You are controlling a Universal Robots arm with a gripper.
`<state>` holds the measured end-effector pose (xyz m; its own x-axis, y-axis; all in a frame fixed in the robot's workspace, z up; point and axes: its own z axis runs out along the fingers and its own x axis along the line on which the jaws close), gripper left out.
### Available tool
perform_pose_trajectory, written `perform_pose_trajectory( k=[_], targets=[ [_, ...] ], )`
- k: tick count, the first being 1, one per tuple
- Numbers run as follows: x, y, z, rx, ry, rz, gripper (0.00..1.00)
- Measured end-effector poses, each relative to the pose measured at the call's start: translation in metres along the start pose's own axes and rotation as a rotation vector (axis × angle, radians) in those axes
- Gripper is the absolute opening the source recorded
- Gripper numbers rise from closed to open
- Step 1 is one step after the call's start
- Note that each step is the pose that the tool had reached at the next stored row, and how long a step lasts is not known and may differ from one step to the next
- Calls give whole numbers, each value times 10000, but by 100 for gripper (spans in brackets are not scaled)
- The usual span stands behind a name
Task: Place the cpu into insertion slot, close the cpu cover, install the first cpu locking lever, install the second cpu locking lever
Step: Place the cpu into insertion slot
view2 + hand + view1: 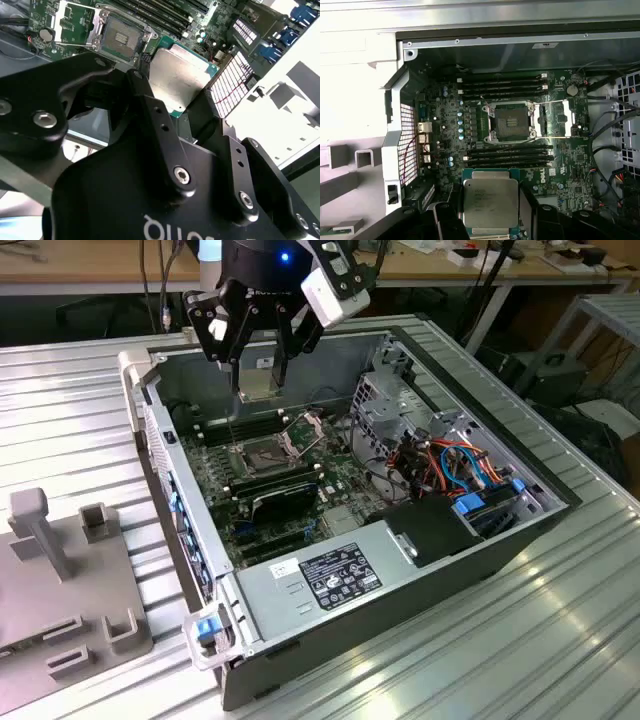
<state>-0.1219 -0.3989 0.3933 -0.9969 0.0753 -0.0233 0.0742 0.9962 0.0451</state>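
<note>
**Placing the cpu: the first step of the task, in hand.** The black multi-link gripper (257, 362) hangs over the open grey desktop computer case (430, 570), which lies on the ribbed metal counter (560, 650). Its jaws are clamped on two opposite edges of the cpu (262, 387), a small flat square chip with a dull silver-tan metal top. The chip is held in the air, well clear of the green motherboard (445, 130). It is not yet in the insertion slot (510, 120), a square black-rimmed socket with a dark pin field, set between long black memory slots (507, 156). The chip does not yet sit directly above the socket. The cpu cover (555, 118), a thin silver metal frame plate with a large square cut-out, lies swung open just beside the socket, leaving the pin field bare. In the first wrist view the chip's top looks flat and faintly printed, with a narrow green rim showing along its sides. By judgement, seating calls for squaring the chip's edges to the socket rim, centring it and keeping it level, as the pins look delicate. Closing the cover and fitting both levers are not yet done.
</note>
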Motion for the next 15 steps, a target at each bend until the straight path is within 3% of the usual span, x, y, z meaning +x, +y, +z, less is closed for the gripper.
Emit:
perform_pose_trajectory(
  k=[10, 13, 15],
  targets=[
    [0, 0, 2, 3, -2, 65, 55],
    [-14, 2, 6, 6, -16, 324, 55],
    [-15, 2, 14, 21, -40, 887, 55]
  ],
)
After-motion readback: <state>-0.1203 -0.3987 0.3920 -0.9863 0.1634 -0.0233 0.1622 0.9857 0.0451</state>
